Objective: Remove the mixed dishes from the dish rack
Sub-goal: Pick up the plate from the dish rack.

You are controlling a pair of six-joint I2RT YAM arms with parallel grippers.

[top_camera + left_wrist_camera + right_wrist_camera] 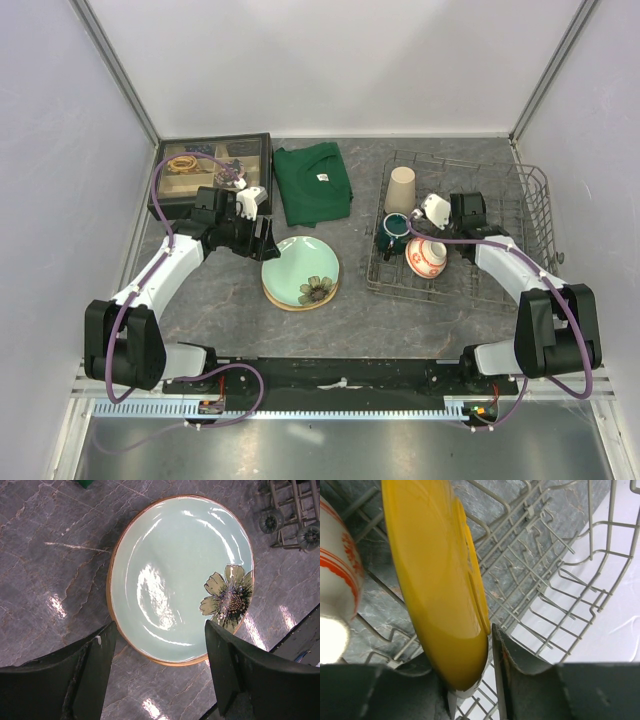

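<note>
Right wrist view: my right claw (470,672) is part open around the near rim of the yellow plate (435,580), one finger to each side as far as I can see. The plate stands on edge inside the rack (560,580), with the bowl (337,575) just beside it.

I judge the hold will be shallow. It will be only at the rim, and the glaze is slick, so the plate may pivot or slide out as I lift. A tilted lift could knock the bowl or snag the rim on the wire tines.

The plate is glossy, plain yellow on this side, with a raised foot ring.

My left claw (159,630) hangs spread and empty over the green plate (170,570), which lies flat on the table (50,555).
</note>
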